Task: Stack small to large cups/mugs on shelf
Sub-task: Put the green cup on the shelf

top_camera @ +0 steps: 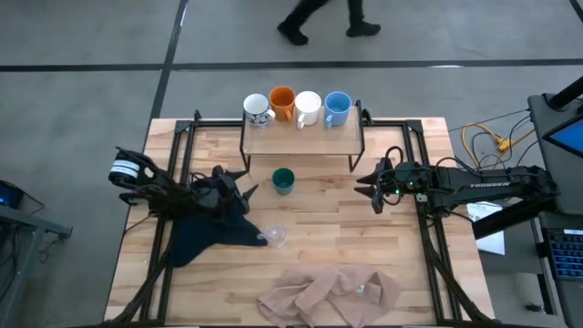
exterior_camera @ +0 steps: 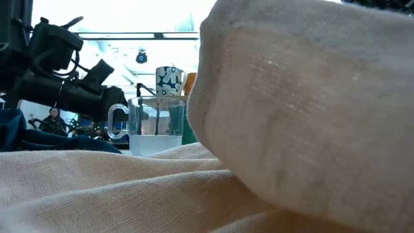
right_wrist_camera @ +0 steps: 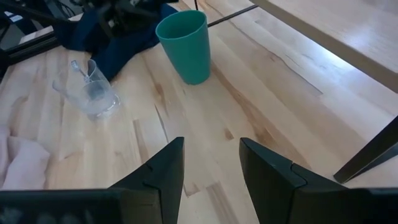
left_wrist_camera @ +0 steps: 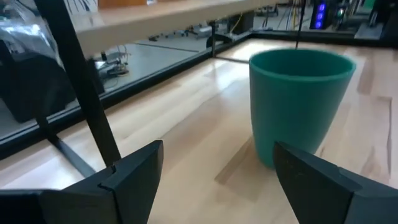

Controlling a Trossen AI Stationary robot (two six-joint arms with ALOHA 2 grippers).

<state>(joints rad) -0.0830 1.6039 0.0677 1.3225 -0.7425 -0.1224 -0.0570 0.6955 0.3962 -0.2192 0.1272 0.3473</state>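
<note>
Six drinking vessels were in view: four mugs stood in a row on the one shelf [top_camera: 301, 138], namely a patterned white mug [top_camera: 257, 110], an orange mug [top_camera: 282, 103], a plain white mug [top_camera: 307, 107] and a light blue mug [top_camera: 337, 107], while one green cup [top_camera: 283, 180] and one clear glass cup [top_camera: 276, 237] stood on the worktop [top_camera: 364, 237]. There were two cloths, one dark blue cloth [top_camera: 205, 228] and one beige cloth [top_camera: 328, 293], and two arms, each with one gripper
</note>
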